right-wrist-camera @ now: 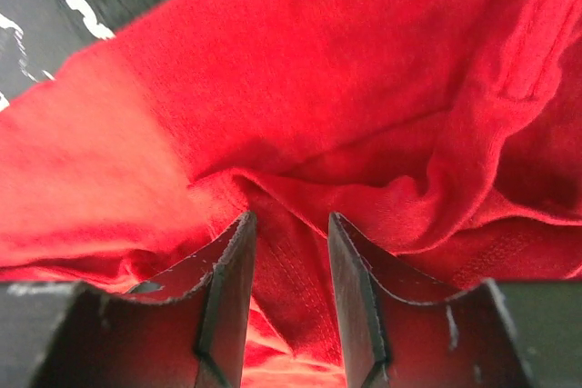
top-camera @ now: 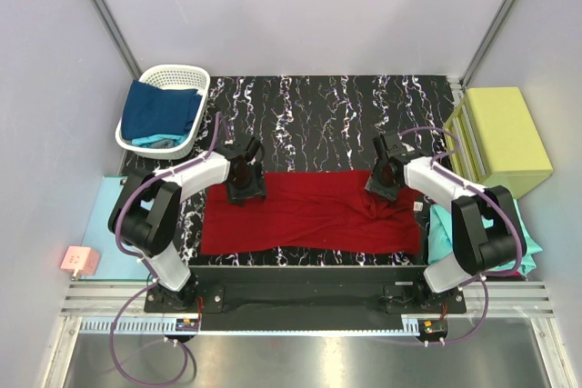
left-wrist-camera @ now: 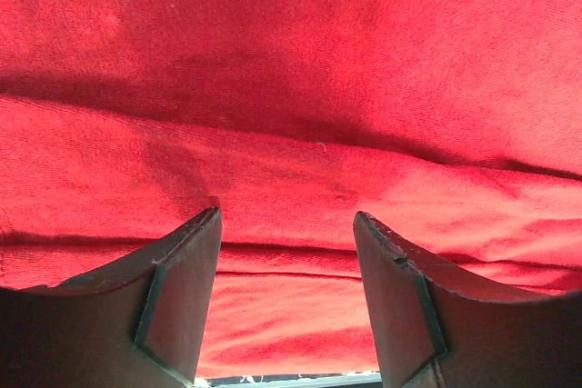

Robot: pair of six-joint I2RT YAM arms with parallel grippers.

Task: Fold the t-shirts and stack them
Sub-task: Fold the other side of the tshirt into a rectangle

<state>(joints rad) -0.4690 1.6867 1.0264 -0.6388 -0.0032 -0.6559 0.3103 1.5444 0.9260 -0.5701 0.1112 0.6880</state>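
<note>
— Where's the red shirt (top-camera: 309,213)?
— Lying across the table (top-camera: 327,106), partly folded. Left gripper (left-wrist-camera: 286,215) gapes above it; right gripper (right-wrist-camera: 291,220) stands narrow round a ridge, grip unclear. Blue shirt (top-camera: 162,108) in the basket (top-camera: 173,73); nothing stacked.

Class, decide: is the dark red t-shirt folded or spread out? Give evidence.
Partly folded: the red t-shirt lies as a long band across the table, layers overlapping, bunched by the right claw.

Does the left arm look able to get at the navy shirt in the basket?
Probably yes: the navy shirt lies uncovered in the white basket, near the left gripper, which is open and empty, with nothing between.
</note>
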